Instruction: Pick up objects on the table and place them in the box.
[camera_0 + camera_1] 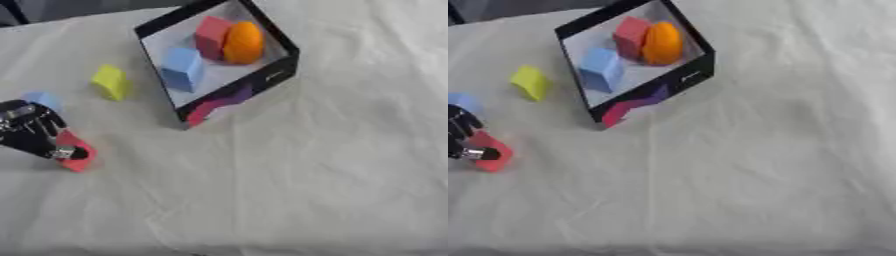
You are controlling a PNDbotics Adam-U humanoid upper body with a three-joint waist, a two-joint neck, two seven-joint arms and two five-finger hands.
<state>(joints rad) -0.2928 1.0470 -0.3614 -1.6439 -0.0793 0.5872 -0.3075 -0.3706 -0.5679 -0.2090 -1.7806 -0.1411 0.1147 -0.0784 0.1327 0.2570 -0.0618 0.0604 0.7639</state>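
At the left edge of the frame the left hand [33, 132] has its fingers curled around a red block [77, 150], which lies on the white cloth of the table [306, 175]. A pale blue block [42, 99] is just above the hand, partly hidden by it. A yellow block [111, 82] stands further up, between the hand and the box [280, 70]. The box, black with a white inside, sits in the upper middle and already holds a blue block [183, 69], a second red block [210, 36] and an orange egg-shaped object [243, 43].
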